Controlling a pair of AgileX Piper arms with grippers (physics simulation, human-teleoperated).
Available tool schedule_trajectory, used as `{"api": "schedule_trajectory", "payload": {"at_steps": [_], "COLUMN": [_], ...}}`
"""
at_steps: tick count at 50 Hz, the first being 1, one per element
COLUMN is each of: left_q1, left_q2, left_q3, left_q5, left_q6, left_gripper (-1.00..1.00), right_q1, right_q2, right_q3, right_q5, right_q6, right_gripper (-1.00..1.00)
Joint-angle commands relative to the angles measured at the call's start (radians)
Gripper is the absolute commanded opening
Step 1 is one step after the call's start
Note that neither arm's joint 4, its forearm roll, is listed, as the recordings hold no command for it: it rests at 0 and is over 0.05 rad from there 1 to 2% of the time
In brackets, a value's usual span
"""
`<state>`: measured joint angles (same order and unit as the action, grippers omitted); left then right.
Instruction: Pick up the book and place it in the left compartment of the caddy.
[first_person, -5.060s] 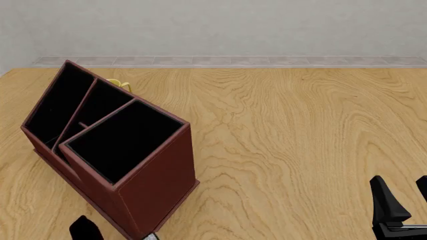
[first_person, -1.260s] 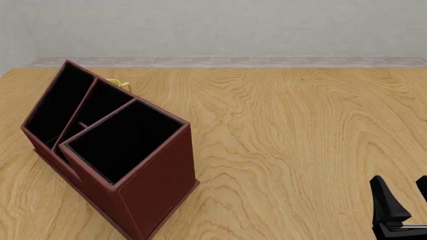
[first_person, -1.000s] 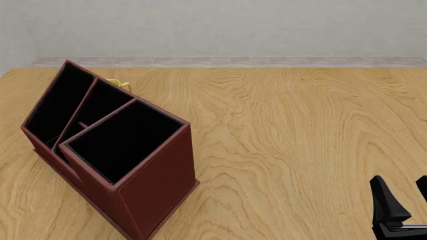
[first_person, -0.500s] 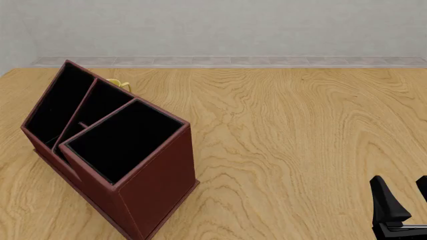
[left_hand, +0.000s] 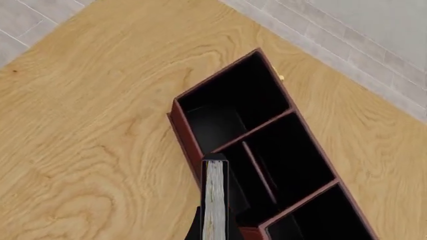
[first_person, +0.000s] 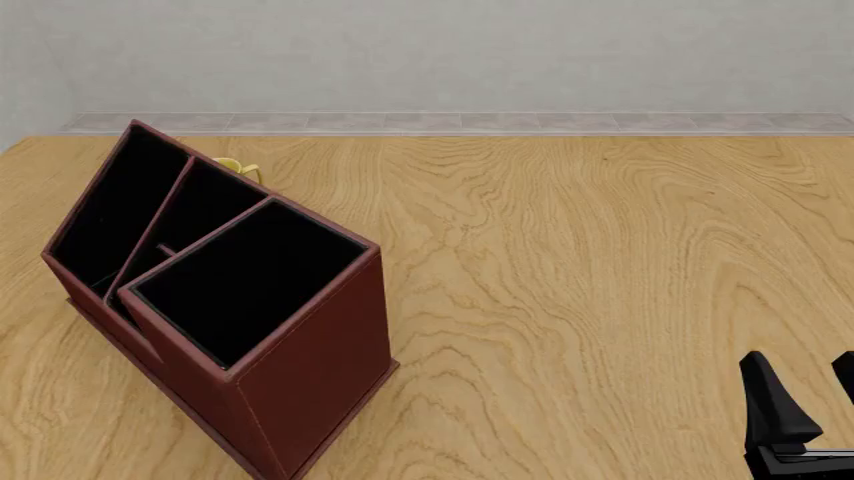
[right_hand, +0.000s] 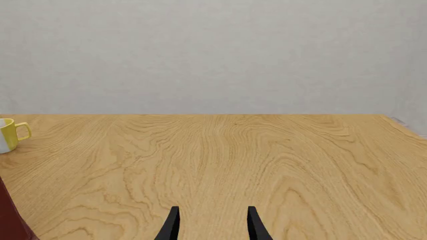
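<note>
Standing near the table's (first_person: 574, 300) left edge, the caddy (first_person: 287, 390) leaves the wide wood-grain surface to its right open as far as the right gripper (first_person: 801, 405), which hovers low at the near right corner with its fingers spread and nothing between them. The caddy is a tall reddish-brown box with straight walls and a matt black lining, set at an angle to the table edge. Its left compartment (first_person: 118, 200), the neighbouring narrow slot and the big square bin all show only black inside.

In the left wrist view the book (left_hand: 214, 200) is held edge-on above the caddy, pale page edge facing the camera between dark covers, over the narrow slots near the caddy's long wall. The left gripper (left_hand: 213, 232) pinches it from both sides. A yellow-handled mug (right_hand: 8, 135) stands on the table beyond the caddy.
</note>
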<state>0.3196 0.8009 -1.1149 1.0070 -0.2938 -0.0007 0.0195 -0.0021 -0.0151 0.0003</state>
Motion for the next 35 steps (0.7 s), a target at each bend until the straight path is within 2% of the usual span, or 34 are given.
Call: {"api": "schedule_trajectory", "payload": {"at_steps": [1,3,13,14,15,21,35], "left_q1": [0.007,-0.017,-0.032,-0.044,-0.031,-0.002,-0.006], "left_q2": [0.047,0.039,0.08,0.073,0.093,0.14,0.164], "left_q3": [0.051,0.078,0.126,0.143,0.142,0.15,0.151], "left_q5": [-0.096,-0.113,-0.2,-0.209,-0.225,-0.273,-0.306], "left_q6": [-0.03,-0.072,-0.125,-0.152,-0.128,-0.11,-0.133], "left_gripper": [-1.0,-1.0,-1.0,-1.0,-1.0,-1.0,-1.0], "right_q1": [0.001,0.001,0.001,0.001,0.001,0.0,0.001], "right_q2": [0.009,0.008,0.008,0.008,0.008,0.008,0.008], "right_q3": [0.001,0.001,0.001,0.001,0.001,0.001,0.001], "right_q5": [-0.01,-0.01,-0.01,-0.01,-0.01,-0.01,-0.01], "right_q6": [0.0,0.0,0.0,0.0,0.0,0.0,0.0], "right_gripper": [1.0,1.0,1.0,1.0,1.0,1.0,1.0]}}
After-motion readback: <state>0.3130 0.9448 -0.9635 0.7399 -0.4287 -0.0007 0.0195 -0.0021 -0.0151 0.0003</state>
